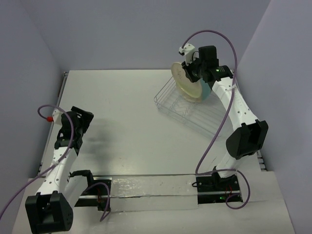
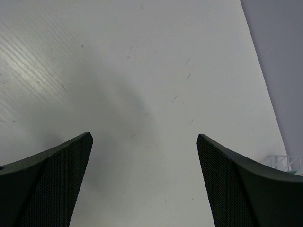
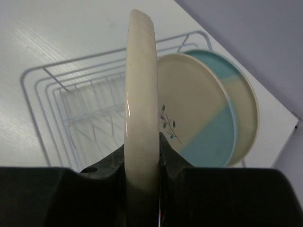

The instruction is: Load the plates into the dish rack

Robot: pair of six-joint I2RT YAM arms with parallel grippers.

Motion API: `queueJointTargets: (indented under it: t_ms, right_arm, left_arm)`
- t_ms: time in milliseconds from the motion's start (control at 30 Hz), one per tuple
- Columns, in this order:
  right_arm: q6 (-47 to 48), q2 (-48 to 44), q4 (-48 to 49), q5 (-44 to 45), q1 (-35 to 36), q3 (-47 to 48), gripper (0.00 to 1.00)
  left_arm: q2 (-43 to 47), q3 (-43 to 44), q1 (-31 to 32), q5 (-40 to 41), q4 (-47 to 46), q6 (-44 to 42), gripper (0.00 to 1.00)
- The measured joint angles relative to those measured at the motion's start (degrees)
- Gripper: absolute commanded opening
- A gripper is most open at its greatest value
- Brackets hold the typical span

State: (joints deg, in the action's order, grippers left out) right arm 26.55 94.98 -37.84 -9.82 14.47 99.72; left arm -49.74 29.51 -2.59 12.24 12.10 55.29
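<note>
Held: cream plate (image 3: 140, 90), upright and edge-on in the right wrist view, its rim clenched between the fingers of the right gripper (image 3: 142, 158); position: over the dish rack (image 3: 52, 90), at the far right of the table (image 1: 126, 107); racked: two cream-and-blue plates (image 3: 203, 118), upright, one behind the other, just beside the held one; left gripper (image 2: 144, 156): released, fingers spread wide, over the table's near left, well apart from the rack.

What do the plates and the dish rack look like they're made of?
Cream plate: probably glazed ceramic; thick rounded rim with a glossy highlight streak.
Cream-and-blue plates: likely the same; smooth, shiny glaze over a painted sprig.
Dish rack: thin wire, white or silvery, possibly coated metal; a see-through grid of slender rods.
</note>
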Motion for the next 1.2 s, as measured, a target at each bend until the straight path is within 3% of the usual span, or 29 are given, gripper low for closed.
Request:
queueJointTargets:
  t_ms: [267, 533, 1200]
  right_arm:
    - [3.6, 1.5, -0.8, 1.2, -3.2, 0.0, 0.0]
    - [10.8, 1.9, -1.5, -3.6, -4.6, -0.4, 0.0]
    - [10.6, 8.7, -0.6, -5.8, -4.8, -1.3, 0.0]
  left_arm:
    - [-5.8, 3.6, 3.8, 3.2, -0.9, -0.5, 0.99]
    - [-8.4, 5.4, 5.3, 4.8, -1.2, -0.7, 0.99]
    - [-8.3, 6.5, 6.7, 8.5, -0.4, -1.3, 0.99]
